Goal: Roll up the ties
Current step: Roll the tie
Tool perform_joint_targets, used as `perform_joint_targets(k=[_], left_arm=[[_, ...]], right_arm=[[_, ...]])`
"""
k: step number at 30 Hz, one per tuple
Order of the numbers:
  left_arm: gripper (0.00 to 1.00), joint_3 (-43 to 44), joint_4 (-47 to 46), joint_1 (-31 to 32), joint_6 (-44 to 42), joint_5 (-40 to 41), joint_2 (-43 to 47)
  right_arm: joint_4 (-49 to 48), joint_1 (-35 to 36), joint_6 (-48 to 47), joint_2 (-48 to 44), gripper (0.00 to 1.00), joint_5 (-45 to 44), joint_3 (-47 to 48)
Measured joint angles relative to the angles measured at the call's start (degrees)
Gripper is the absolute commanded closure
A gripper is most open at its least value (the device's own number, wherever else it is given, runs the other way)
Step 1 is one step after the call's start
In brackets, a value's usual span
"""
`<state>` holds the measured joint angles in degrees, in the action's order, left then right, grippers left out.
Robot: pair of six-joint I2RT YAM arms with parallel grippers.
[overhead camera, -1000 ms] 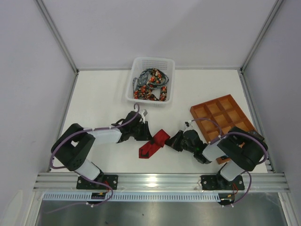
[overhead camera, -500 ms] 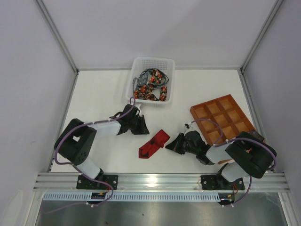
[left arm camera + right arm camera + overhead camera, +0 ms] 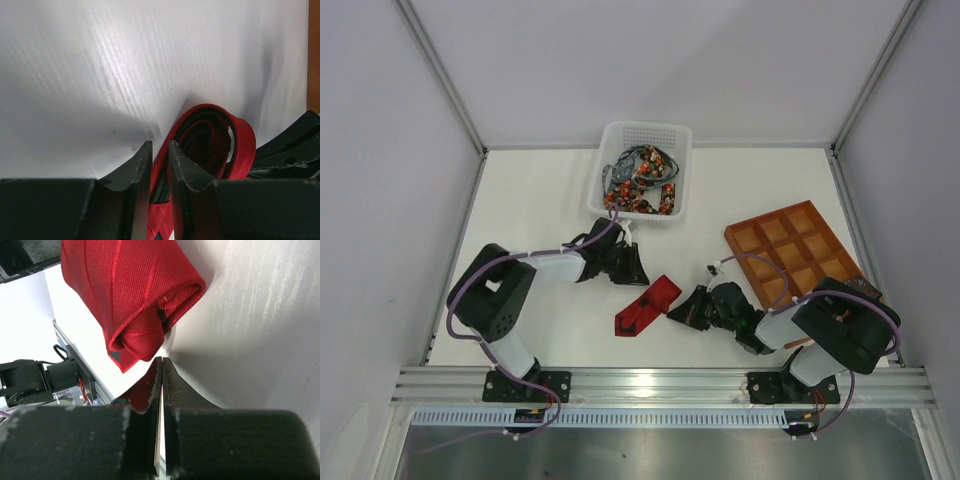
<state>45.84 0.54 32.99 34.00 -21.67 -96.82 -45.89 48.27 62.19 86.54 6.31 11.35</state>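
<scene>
A plain deep red tie (image 3: 645, 308) lies partly rolled on the white table, between my two grippers. The left wrist view looks at the roll (image 3: 242, 145) end-on. My left gripper (image 3: 642, 280) is at its upper left edge. Its jaws (image 3: 159, 145) stand a narrow slit apart, with a strip of red fabric filling the gap. My right gripper (image 3: 678, 312) is just right of the tie. Its fingers (image 3: 161, 359) are pressed together, empty, their tips just below the rolled end (image 3: 125, 290). Several dark floral-dotted ties (image 3: 640, 180) are heaped in the basket. No navy striped tie shows.
The white perforated basket (image 3: 645, 128) stands at the back centre. The orange-brown gridded tray (image 3: 790, 250) lies at the right, close behind the right arm; its edge (image 3: 315, 50) shows in the left wrist view. An aluminium rail (image 3: 660, 380) bounds the near edge.
The left gripper shifted slightly toward the basket, then edged right toward the tie's upper end. The right gripper edged left toward the tie. The tie has hardly moved.
</scene>
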Motion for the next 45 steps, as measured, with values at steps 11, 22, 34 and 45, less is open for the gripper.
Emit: perform_joint_targets(k=[11,22,34,45], left_arm=[[0.74,1.6,-0.4,0.8,0.0,-2.5,-2.7],[0.75,1.5,-1.4,3.3,0.0,-2.8,-3.0],[0.72,0.8,-3.4,4.0,0.5,-2.5,-3.0],[0.63,0.8,2.1,2.9,0.0,2.0,0.0]], right_arm=[[-6.9,0.1,-1.0,4.8,1.0,-0.9,0.6],[-14.8,1.9,-1.2,8.6,1.0,-2.2,1.5],[-16.3,3.9,-2.3,12.5,1.0,-6.1,2.8],[-4.9,3.9,-1.8,4.4,1.0,-7.6,2.3]])
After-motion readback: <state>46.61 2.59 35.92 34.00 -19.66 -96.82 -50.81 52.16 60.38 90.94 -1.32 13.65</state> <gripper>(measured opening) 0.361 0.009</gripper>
